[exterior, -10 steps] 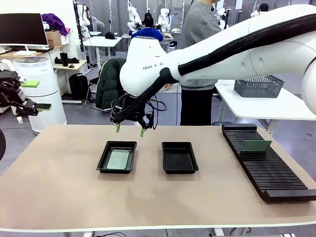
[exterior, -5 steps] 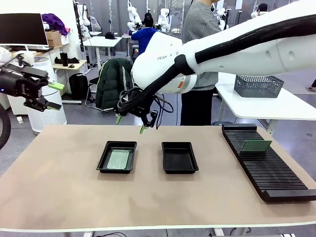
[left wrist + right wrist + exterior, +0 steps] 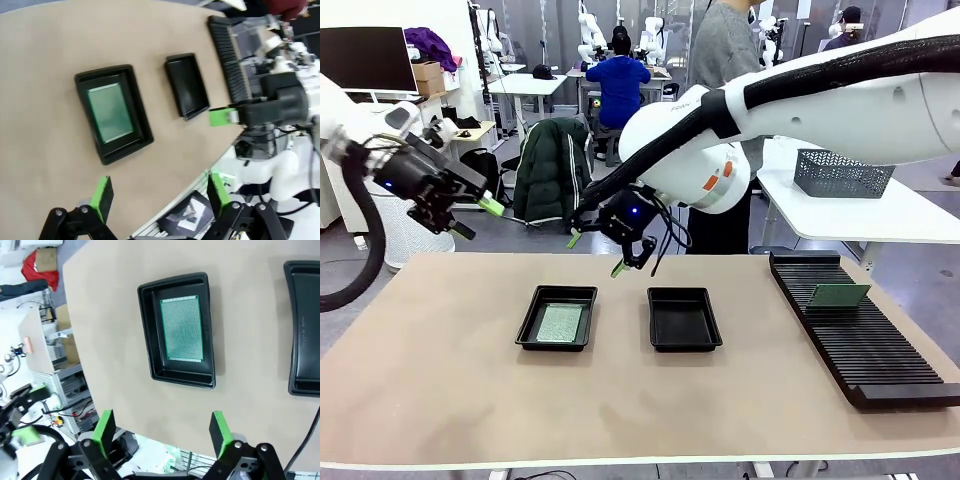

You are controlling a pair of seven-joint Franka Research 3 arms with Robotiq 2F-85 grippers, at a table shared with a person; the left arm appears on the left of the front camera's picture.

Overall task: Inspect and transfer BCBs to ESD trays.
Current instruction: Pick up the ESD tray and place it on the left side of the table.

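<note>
Two black ESD trays lie side by side mid-table. The left tray holds a green BCB flat on its floor. The right tray is bare. Another BCB stands in the slotted rack. My right gripper hangs open and empty above the far table edge, between the trays. Off the table's left far corner, my left gripper is open and empty too.
A long black slotted rack lies along the right side of the table. A person in a grey top stands at the far side behind my right arm. Bare tabletop stretches in front of the trays.
My right gripper has risen and moved right, away from over the left tray. My left arm has swung in from the far left toward the table's corner. Both stayed open.
</note>
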